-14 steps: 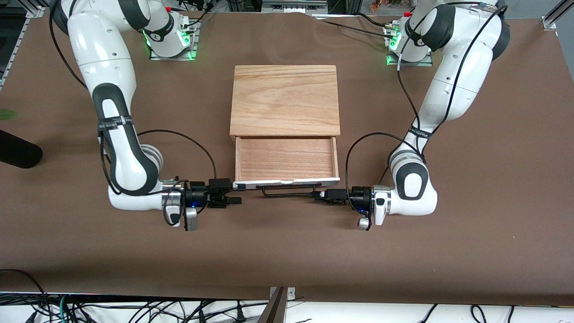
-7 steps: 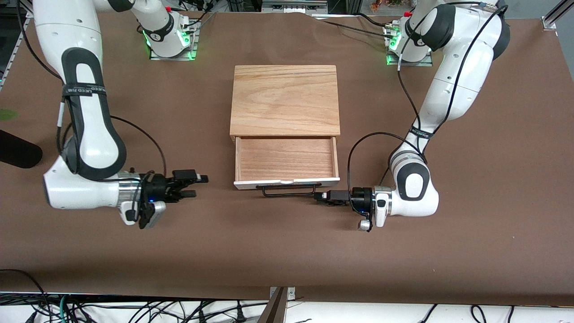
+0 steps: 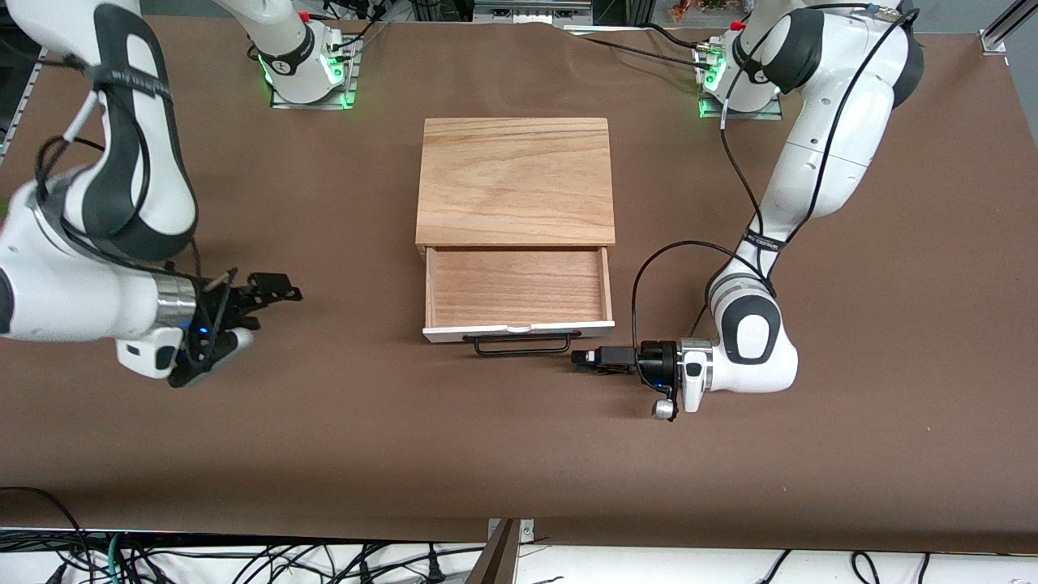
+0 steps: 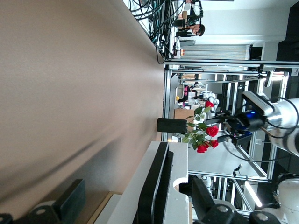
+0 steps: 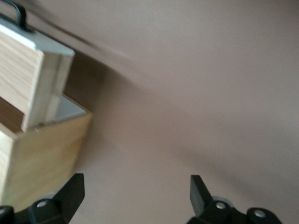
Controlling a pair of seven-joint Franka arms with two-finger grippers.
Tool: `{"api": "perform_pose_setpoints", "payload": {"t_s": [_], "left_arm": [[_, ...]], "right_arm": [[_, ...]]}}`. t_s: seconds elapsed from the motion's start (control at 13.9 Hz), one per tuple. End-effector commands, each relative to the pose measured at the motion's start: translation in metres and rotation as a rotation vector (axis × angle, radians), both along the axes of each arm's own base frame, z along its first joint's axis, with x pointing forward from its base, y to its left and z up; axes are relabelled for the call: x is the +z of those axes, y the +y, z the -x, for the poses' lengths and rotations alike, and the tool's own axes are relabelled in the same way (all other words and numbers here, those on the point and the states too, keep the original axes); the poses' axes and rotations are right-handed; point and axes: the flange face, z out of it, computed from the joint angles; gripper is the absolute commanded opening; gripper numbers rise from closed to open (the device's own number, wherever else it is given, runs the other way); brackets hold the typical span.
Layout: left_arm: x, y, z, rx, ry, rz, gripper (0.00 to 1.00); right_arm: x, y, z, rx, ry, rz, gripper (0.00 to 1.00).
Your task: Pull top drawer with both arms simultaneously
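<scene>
Light-wood top drawer [image 3: 517,288] open, bare.

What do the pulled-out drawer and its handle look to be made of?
The top drawer looks like light wood, with visible grain; its front panel seems painted matte white. The handle looks like thin black metal wire, though it may be plastic.
</scene>
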Motion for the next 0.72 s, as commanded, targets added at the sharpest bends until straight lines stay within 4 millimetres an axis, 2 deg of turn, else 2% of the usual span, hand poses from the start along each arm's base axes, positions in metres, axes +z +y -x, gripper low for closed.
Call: {"api": "perform_pose_setpoints", "payload": {"t_s": [0.0, 0.14, 0.29, 0.43, 0.5, 0.58, 0.65], "left_arm": [[0.01, 0.009, -0.005, -0.032, 0.013, -0.079, 1.0], [0.021, 0.012, -0.012, -0.053, 0.002, -0.127, 1.0], [0.026, 0.015, -0.013, -0.076, 0.002, -0.169, 1.0], [0.029, 0.023, -0.015, -0.073, -0.003, -0.176, 1.0], [0.029, 0.028, -0.016, -0.078, -0.008, -0.195, 1.0], [0.03, 0.036, -0.018, -0.09, -0.024, -0.237, 1.0], [0.034, 0.043, -0.019, -0.103, -0.037, -0.283, 1.0]], "right_arm": [[0.048, -0.007, 0.028, 0.027, 0.006, 0.102, 1.0], [0.081, -0.03, 0.06, 0.027, -0.009, 0.161, 1.0], [0.095, -0.047, 0.092, -0.012, -0.005, 0.236, 1.0], [0.091, -0.06, 0.117, -0.156, 0.031, 0.277, 1.0], [0.082, -0.077, 0.126, -0.189, 0.043, 0.305, 1.0], [0.075, -0.104, 0.127, -0.226, 0.027, 0.326, 1.0], [0.077, -0.125, 0.129, -0.259, -0.004, 0.328, 1.0]]}}
